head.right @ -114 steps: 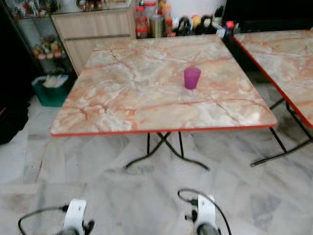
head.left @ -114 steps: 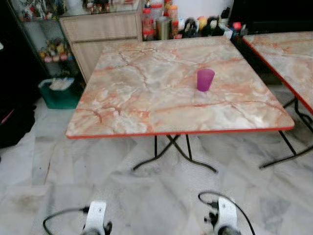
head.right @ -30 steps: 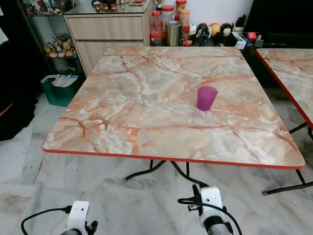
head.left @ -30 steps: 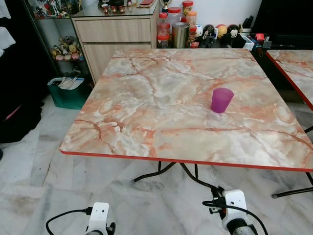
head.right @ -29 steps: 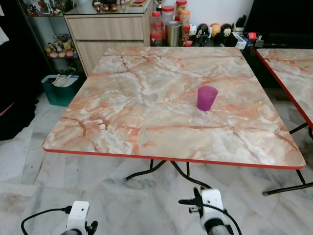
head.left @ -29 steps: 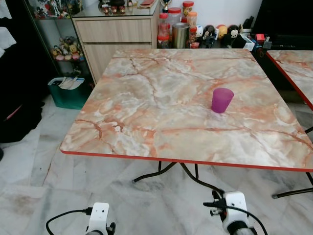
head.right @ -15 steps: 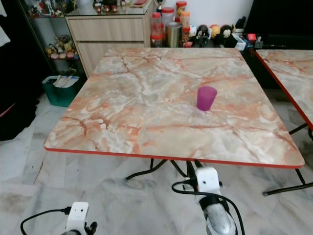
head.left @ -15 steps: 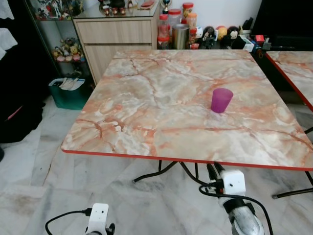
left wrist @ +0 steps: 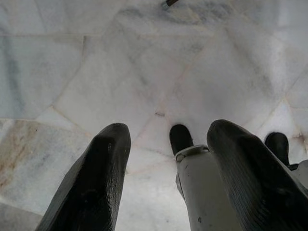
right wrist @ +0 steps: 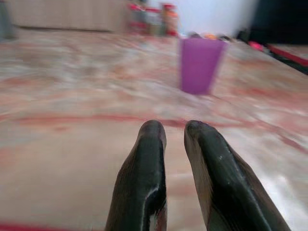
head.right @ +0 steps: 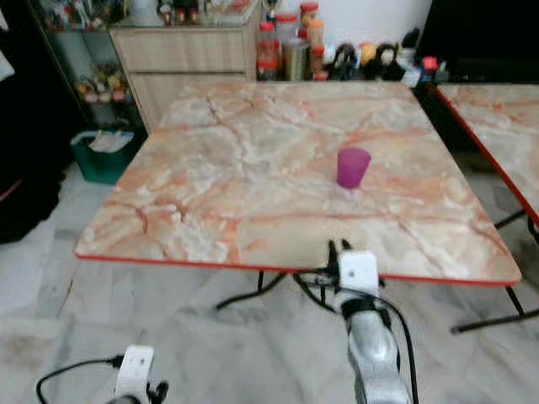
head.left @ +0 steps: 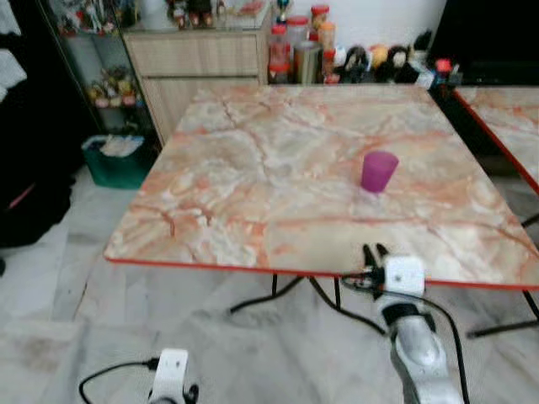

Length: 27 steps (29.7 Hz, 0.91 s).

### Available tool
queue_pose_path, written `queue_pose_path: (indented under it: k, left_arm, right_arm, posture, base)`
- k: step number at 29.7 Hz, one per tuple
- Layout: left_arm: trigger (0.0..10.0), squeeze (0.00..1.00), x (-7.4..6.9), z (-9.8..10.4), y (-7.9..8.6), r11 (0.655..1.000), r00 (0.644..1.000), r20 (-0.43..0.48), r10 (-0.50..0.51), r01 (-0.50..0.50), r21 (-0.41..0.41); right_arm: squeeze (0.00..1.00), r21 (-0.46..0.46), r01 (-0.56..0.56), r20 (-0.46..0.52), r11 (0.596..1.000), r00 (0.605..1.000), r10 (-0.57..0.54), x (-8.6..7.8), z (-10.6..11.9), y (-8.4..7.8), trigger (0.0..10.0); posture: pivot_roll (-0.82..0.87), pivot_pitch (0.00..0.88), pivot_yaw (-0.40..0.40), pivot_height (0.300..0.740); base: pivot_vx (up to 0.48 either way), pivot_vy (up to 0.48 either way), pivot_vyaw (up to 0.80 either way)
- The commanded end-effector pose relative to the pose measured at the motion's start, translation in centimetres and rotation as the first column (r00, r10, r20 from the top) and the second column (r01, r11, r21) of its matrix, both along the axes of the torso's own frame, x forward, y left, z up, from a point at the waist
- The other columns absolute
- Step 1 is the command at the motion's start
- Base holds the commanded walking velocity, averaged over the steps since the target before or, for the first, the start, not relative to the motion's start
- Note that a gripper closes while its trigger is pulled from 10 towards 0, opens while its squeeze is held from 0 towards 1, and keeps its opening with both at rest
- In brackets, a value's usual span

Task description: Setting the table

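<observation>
A purple cup (head.left: 379, 171) stands upright on the marble-patterned table (head.left: 253, 168), right of its middle. My right gripper (head.left: 373, 250) is raised to the table's red front edge, fingers pointing at the cup and well short of it. In the right wrist view the cup (right wrist: 199, 65) stands ahead of the right gripper (right wrist: 173, 127), whose two black fingers sit close together with nothing between them. My left gripper (left wrist: 168, 134) hangs idle over the floor, its fingers wide apart.
A second marble table (head.left: 505, 118) stands to the right. Behind the first table are a wooden cabinet (head.left: 202, 55) and a row of jars and bottles (head.left: 299, 50). A green bin (head.left: 118, 160) sits on the floor at the left. The table has black folding legs (head.left: 286, 295).
My right arm has risen and reached forward from low by the floor to the table's front edge. The left arm and the cup have not moved.
</observation>
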<state>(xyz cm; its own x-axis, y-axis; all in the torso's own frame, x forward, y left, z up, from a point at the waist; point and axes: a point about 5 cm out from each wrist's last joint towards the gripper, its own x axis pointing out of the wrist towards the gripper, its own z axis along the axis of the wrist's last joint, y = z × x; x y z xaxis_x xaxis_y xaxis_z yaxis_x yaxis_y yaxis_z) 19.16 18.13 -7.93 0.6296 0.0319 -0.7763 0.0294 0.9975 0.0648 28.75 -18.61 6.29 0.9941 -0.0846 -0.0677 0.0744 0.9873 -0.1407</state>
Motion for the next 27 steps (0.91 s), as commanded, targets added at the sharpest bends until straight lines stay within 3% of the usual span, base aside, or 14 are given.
queue_pose_path:
  k: [1, 11, 20, 27]
  left_arm:
    - [10.0, 0.00, -0.1, -0.1, 0.0, 1.000, 1.000, -0.009, 0.001, -0.001, 0.009]
    - [10.0, 0.00, 0.2, 0.0, 0.0, 1.000, 1.000, -0.006, 0.005, -0.005, 0.003]
    - [10.0, 0.00, 0.2, 0.0, -0.2, 1.000, 1.000, -0.009, -0.003, 0.003, -0.001]
    - [10.0, 0.00, 0.3, 0.1, -0.1, 1.000, 1.000, -0.008, -0.001, 0.001, 0.001]
  right_arm:
    - [0.00, 0.062, 0.070, -0.005, 0.996, 0.998, -0.070, 0.6, 0.1, -0.6, 10.0]
    - [0.00, 0.043, 0.067, 0.076, 0.997, 0.995, -0.071, 3.2, 2.8, -0.7, 10.0]
    - [0.00, 0.064, 0.055, 0.095, 0.996, 0.994, -0.061, 3.8, 3.1, 0.3, 10.0]
    - [0.00, 0.059, 0.066, 0.137, 0.996, 0.988, -0.074, 4.2, 4.0, 0.0, 10.0]
  posture:
    - [-0.06, 0.000, 0.048, 0.740]
    - [-0.05, 0.000, 0.038, 0.740]
    - [-0.05, 0.000, 0.040, 0.740]
    - [-0.04, 0.000, 0.041, 0.740]
  base:
    - [0.000, 0.000, 0.00]
    - [0.139, 0.000, -0.21]
    - [0.286, 0.000, 0.00]
    - [0.295, 0.000, 0.00]
